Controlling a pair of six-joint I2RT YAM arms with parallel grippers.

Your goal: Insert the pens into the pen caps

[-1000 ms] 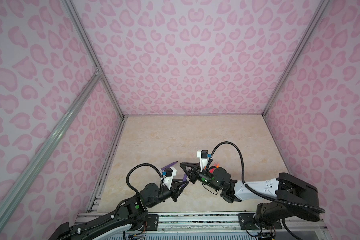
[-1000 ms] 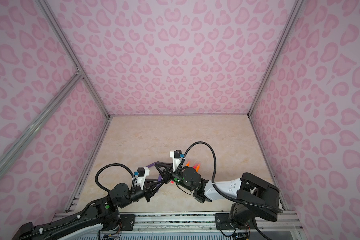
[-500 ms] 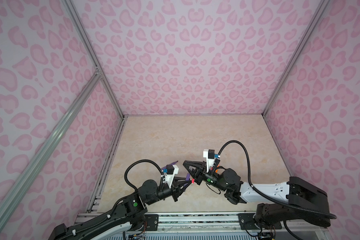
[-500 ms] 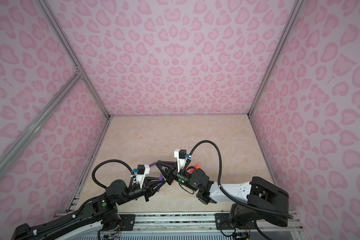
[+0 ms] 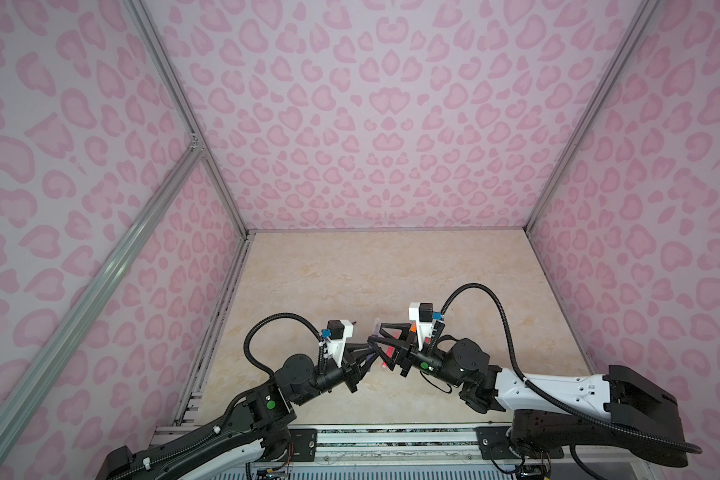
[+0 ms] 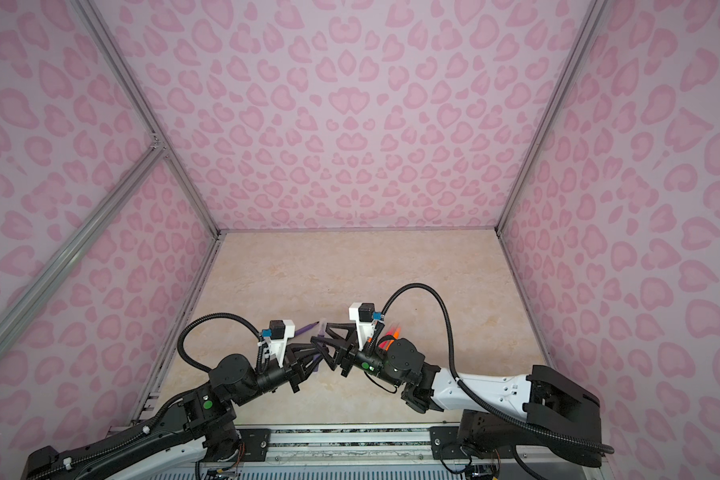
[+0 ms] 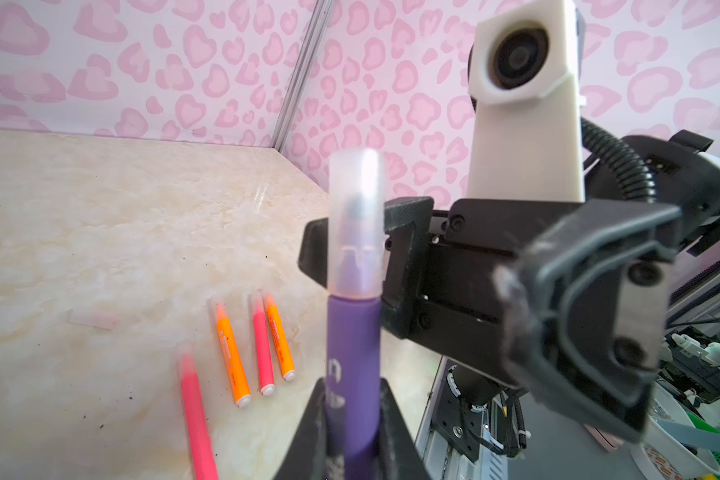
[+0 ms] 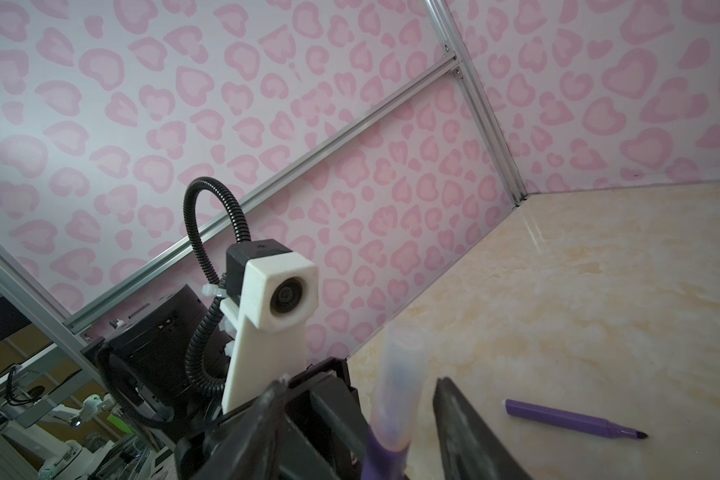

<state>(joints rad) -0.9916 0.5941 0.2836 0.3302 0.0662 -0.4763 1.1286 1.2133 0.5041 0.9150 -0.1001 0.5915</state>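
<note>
Your left hand (image 7: 352, 419) is clamped on the purple pen (image 7: 353, 349), held above the table (image 7: 100, 208). The clear cap (image 7: 356, 216) covers the pen's tip and looks seated. Your right hand (image 8: 361, 380) has its jaws apart, flanking the cap without touching it. Back it off straight so you don't nudge the cap. The second purple pen (image 8: 574, 422) lies uncapped.

beige marbled tabletop (image 5: 391, 270), pink heart-print walls (image 5: 371, 124), aluminium frame rails (image 5: 194, 143)

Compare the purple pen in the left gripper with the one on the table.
Held purple pen: clear cap on its tip; loose purple pen: tip bare. Held purple pen is clamped in the left gripper; loose purple pen lies on the table. Both are purple.
</note>
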